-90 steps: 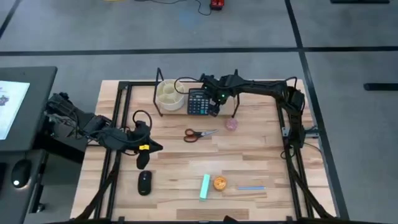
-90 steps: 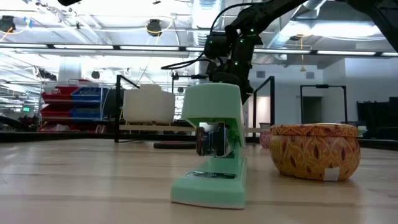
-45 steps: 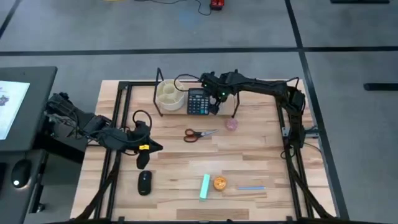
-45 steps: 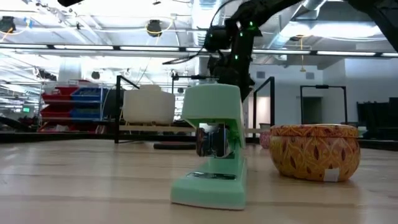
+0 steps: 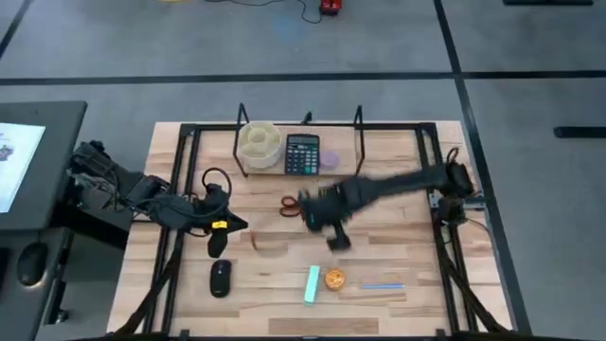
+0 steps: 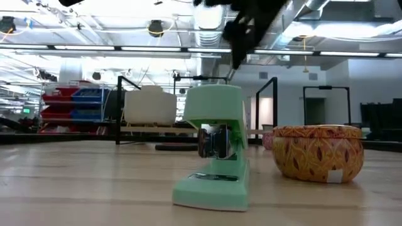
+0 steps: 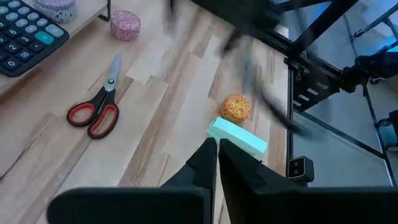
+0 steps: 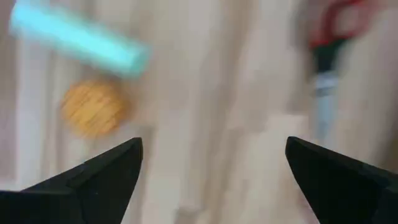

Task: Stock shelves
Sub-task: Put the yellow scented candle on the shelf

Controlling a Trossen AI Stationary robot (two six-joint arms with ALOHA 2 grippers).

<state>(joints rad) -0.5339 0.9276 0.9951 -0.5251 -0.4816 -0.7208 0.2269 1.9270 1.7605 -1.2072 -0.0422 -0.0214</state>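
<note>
Pale wooden bench (image 5: 379, 256) with black frame rails, seen from above, standing on grey floor. Shelves (image 5: 298, 152): a low rack at the bench's 12 o'clock edge, a pale plank between thin black uprights. On the plank, from its 9 o'clock end toward 3 o'clock: a cream round organiser (image 5: 258, 143), a dark calculator (image 5: 302, 154) just beside it, and a small pale lilac tin (image 5: 329, 159) touching the calculator's side.

Right gripper (image 5: 333, 234): near the bench centre, at about 5 o'clock from the rack and well apart from it, blurred by motion; its arm reaches in from the 3 o'clock edge. The right wrist view shows its fingers (image 8: 99, 174) spread wide with nothing between them, above bare wood.

Red-handled scissors (image 5: 288, 203) lie partly hidden under this arm. A mint-green stapler (image 5: 312, 284), an orange patterned tin (image 5: 334, 278) just beside it and a blue pen (image 5: 381, 285) lie toward 6 o'clock.

Left gripper (image 5: 218, 242): resting toward 9 o'clock, fingers (image 7: 205, 163) closed together, empty. A black mouse (image 5: 220, 278) lies near it, toward 6 o'clock.
</note>
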